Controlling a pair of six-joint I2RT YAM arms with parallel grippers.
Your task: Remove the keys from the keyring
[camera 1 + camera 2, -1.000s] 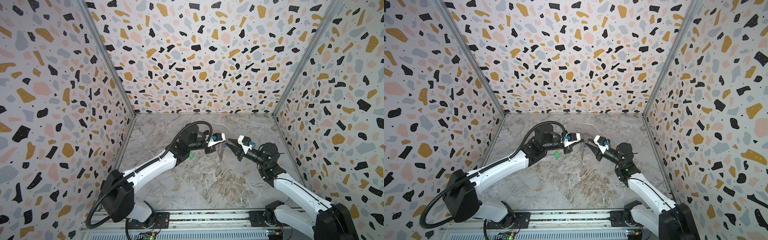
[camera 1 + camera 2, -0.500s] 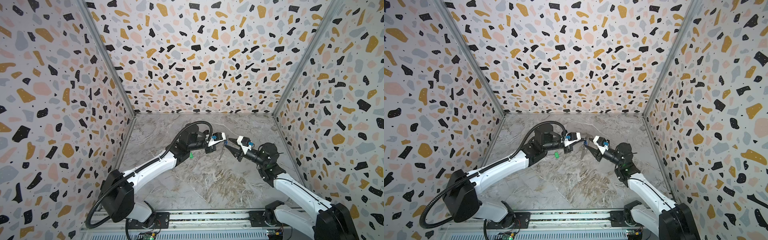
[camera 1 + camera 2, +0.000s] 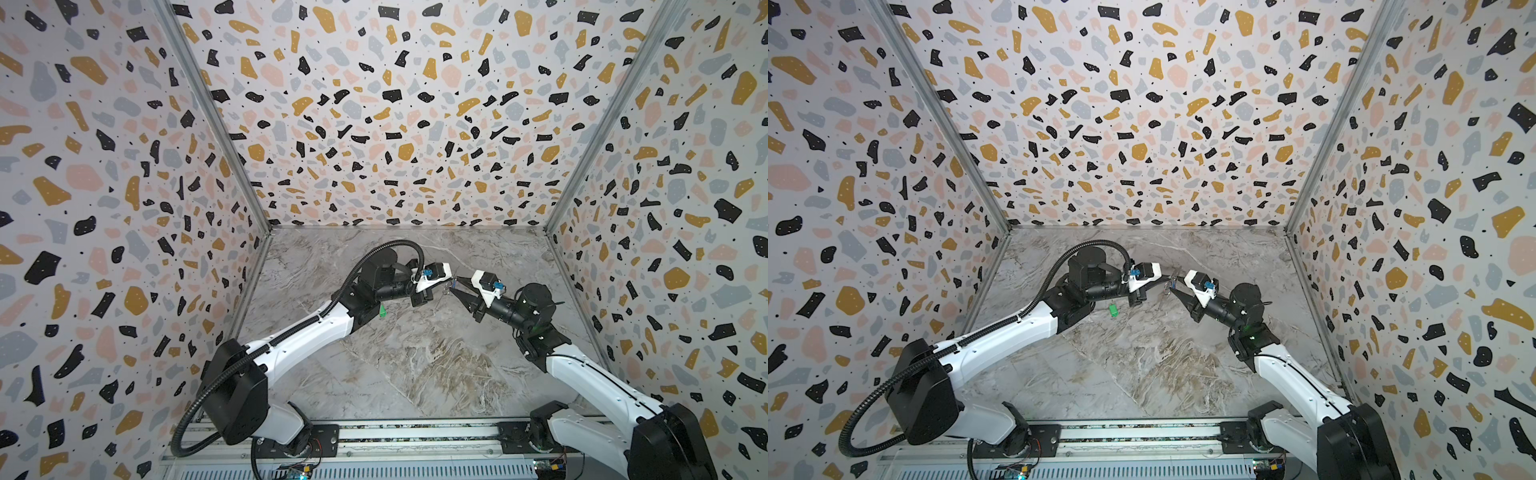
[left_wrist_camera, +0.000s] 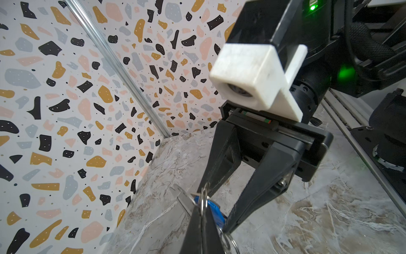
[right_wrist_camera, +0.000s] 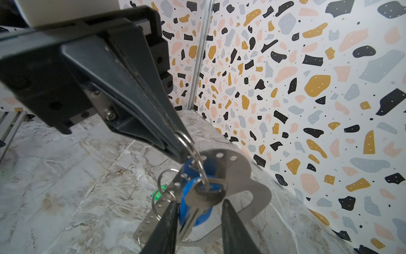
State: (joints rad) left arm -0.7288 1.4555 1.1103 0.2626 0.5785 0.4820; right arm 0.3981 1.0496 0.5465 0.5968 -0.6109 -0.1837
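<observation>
- Grey marble-look floor [image 3: 415, 365] sits boxed in by terrazzo-print walls [image 3: 395, 124] on three sides.
- Nearest the camera head, well short of the keyring [image 5: 239, 176], an aluminium rail [image 3: 415, 436] carries both arm bases.
- Nearer than the keyring and to its left in both top views, the green key [image 3: 1112, 309] lies loose on the floor.
- The keyring, a flat metal plate with a cut-out, hangs clear of the floor from a wire ring [image 5: 189, 143] pinched in the closed left gripper [image 5: 179, 143].
- A blue key [image 5: 198, 198] dangles on that ring against the plate.
- The right gripper [image 4: 216, 210] has its fingers partly apart, one on each side of the blue key, with a gap showing.
- Beyond the keyring, bare floor runs to the back wall.
</observation>
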